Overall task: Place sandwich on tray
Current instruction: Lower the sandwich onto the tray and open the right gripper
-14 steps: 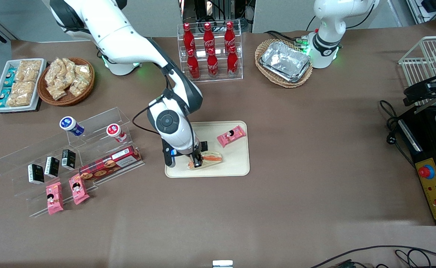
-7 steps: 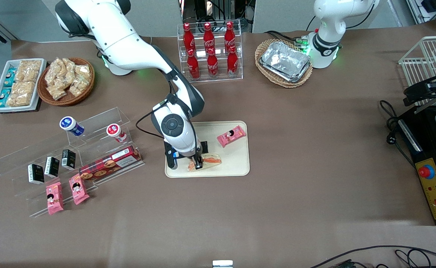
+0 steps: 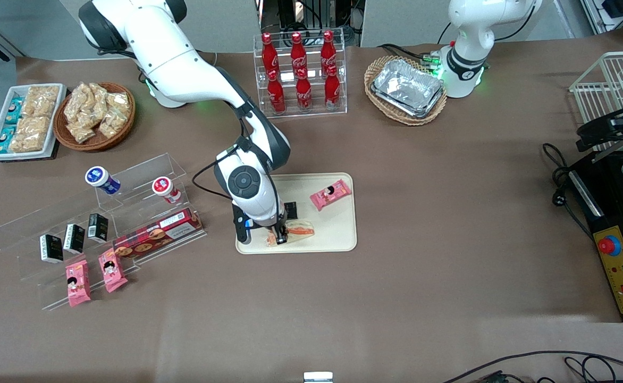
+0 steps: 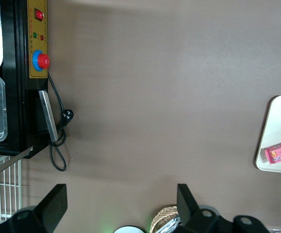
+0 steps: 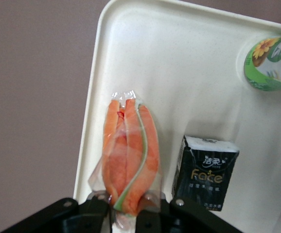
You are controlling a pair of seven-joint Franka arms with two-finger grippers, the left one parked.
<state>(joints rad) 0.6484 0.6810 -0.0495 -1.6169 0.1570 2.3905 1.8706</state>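
One sandwich (image 3: 296,231) lies on the single cream tray (image 3: 338,234), sharing it with one pink snack packet (image 3: 331,194), one black tissue pack (image 5: 205,173) and a green-patterned cup (image 5: 269,64) (seen only from the right wrist). Six red bottles (image 3: 301,74) stand in a clear rack, two wicker baskets hold goods, one with snack bags (image 3: 96,114) and one with foil trays (image 3: 408,88), and two more pink packets (image 3: 94,276) sit at the foot of a clear stepped stand (image 3: 99,223).

The counter (image 3: 423,239) is covered in plain brown sheet; a black control box (image 3: 617,266) with a red button sits toward the parked arm's end.

The gripper (image 3: 279,238) is low over the tray's edge nearer the front camera, its fingers (image 5: 150,213) pressed against the wrapped sandwich's end, clamping it. The wedge stretches away from the gripper across the tray, beside the tissue pack.
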